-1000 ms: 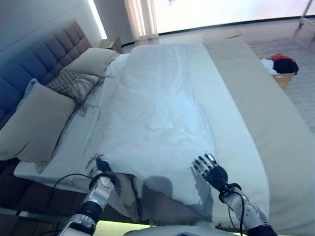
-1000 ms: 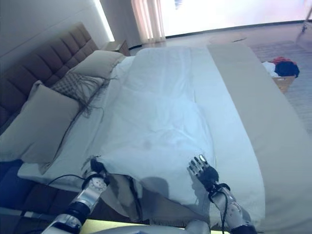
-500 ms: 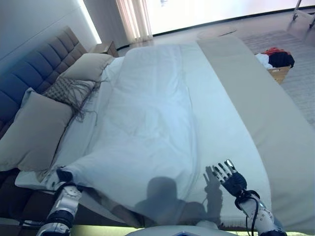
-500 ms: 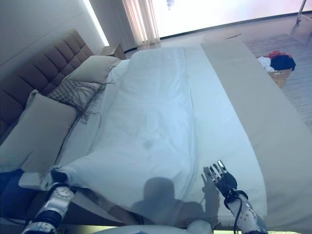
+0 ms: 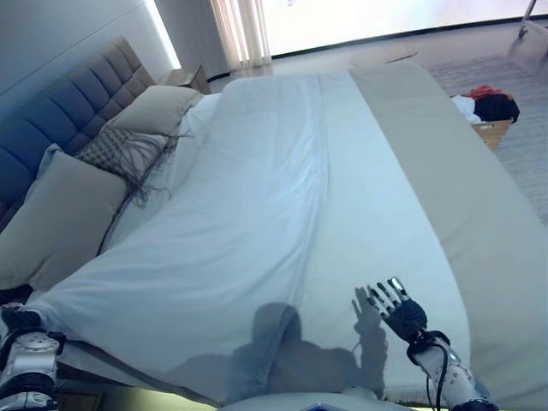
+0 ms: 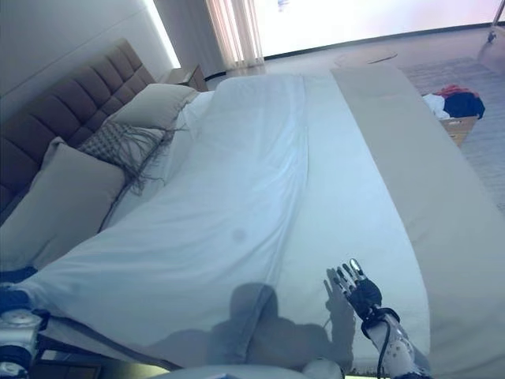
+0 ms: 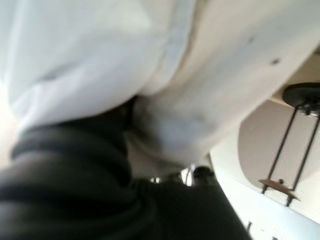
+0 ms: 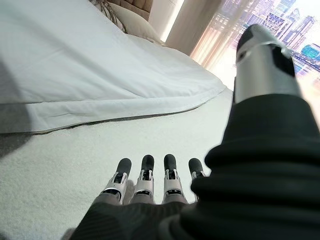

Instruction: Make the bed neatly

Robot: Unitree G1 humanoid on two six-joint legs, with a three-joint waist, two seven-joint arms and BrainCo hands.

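A white duvet (image 5: 257,223) lies stretched across the bed from the far end to the near left corner. My left hand (image 5: 24,344) is at that corner, low at the left edge, shut on the duvet's corner; in the left wrist view the bunched white cloth (image 7: 165,115) hides its fingers. My right hand (image 5: 400,310) is open, fingers spread, just over the pale sheet (image 5: 377,197) near the bed's front edge. The right wrist view shows its straight fingers (image 8: 145,177) above the sheet, with the duvet's hem (image 8: 100,107) beyond.
A beige cover (image 5: 467,184) runs along the bed's right side. Two beige pillows (image 5: 51,218) (image 5: 163,107) and a fringed patterned cushion (image 5: 120,150) lean on the padded headboard (image 5: 60,107). A basket of clothes (image 5: 486,116) stands on the floor at right.
My left hand has moved out to the left with the duvet's corner, pulling the duvet flat and wider. My right hand has come down a little and is still spread open.
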